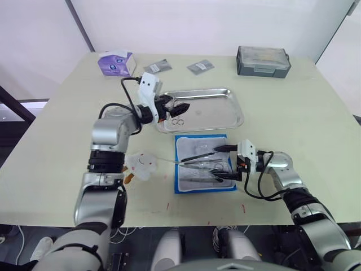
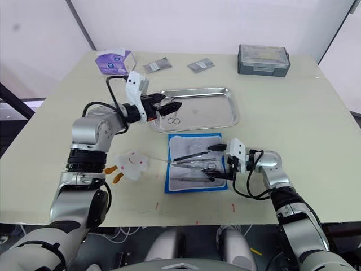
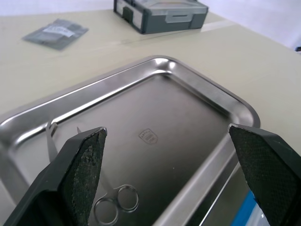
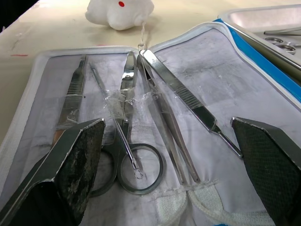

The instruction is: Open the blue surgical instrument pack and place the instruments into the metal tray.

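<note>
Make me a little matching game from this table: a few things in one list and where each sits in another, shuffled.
Things:
1. purple tissue box
2. dark grey plastic box
3. scissors
4. blue surgical instrument pack

Places:
A. inside the metal tray
B. far left corner of the table
C. lying open, nearer the robot than the tray
D. far right part of the table

Pairs: 1-B, 2-D, 3-A, 4-C

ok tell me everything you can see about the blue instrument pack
The blue surgical instrument pack lies flat and open on the table, just in front of the metal tray, near the table's front edge. Its cover is blue; the inside is pale grey lining with clear pockets and white piping. Several silver instruments still lie in it: ring-handled scissors, tweezers, thin probes. The right hand hovers open over its right side.
</note>
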You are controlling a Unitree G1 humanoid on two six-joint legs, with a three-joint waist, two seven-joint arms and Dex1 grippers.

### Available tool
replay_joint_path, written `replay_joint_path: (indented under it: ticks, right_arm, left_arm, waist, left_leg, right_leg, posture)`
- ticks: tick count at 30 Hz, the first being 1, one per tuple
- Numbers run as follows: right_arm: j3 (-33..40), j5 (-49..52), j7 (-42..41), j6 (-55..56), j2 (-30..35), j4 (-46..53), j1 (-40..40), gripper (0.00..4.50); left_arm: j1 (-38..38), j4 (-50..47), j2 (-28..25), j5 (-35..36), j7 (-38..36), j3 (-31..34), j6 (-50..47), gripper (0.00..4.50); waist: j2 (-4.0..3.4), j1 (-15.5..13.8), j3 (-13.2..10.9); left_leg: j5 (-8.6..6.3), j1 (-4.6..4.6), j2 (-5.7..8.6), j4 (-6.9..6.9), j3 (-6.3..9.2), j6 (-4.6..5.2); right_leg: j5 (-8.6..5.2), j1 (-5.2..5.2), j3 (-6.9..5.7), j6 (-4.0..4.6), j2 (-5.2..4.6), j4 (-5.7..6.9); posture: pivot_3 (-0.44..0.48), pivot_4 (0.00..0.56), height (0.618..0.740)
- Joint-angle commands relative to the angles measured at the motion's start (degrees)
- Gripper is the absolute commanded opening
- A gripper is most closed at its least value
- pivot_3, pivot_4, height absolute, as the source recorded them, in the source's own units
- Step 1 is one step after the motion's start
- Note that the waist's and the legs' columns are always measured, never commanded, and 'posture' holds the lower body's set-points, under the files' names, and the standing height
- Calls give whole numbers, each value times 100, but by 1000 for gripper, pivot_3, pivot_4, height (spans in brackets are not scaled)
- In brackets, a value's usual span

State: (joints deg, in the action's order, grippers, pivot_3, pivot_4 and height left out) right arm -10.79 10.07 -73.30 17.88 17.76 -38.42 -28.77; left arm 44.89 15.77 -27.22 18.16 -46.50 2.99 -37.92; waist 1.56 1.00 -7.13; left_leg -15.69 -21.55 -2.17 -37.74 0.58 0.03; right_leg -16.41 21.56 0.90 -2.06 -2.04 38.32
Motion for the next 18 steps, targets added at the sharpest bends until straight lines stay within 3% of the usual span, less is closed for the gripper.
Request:
replay_joint_path:
  ticks: [1, 8, 12, 18]
  right_arm:
    - [-262, -426, 33, -241, 96, -718, 379, 4500]
    - [-202, -346, 2, -291, 163, -542, 419, 4500]
    - [-192, -333, -27, -320, 212, -435, 470, 4500]
    - [-147, -308, 34, -351, 251, -266, 520, 4500]
  left_arm:
    - [-61, -236, -173, 119, -539, -123, 282, 4408]
    - [-959, -712, -902, 355, -2518, -565, 1060, 4408]
    - [-1131, -495, -1093, 32, -2942, -870, 1681, 4408]
    - [-998, -99, -1009, -285, -2995, -1120, 2219, 4408]
  waist:
    - [0, -1, 0]
    - [-7, -3, -4]
    - [-4, -44, -2]
    - [-3, -40, -2]
  left_leg:
    - [0, 0, 0, 0, 0, 1]
    - [-2, 0, -2, 3, -6, 4]
    - [-3, -5, -3, 3, 3, 6]
    - [-4, -12, -1, 4, -2, 9]
  right_leg:
    - [0, 0, 0, 0, 0, 0]
    - [-1, 1, 4, 2, 0, -2]
    - [-1, 1, -1, 3, -5, -8]
    - [0, 0, -3, 1, -3, -24]
  posture:
    - [0, 150, 734]
    - [0, 150, 734]
    - [0, 150, 734]
    - [0, 150, 734]
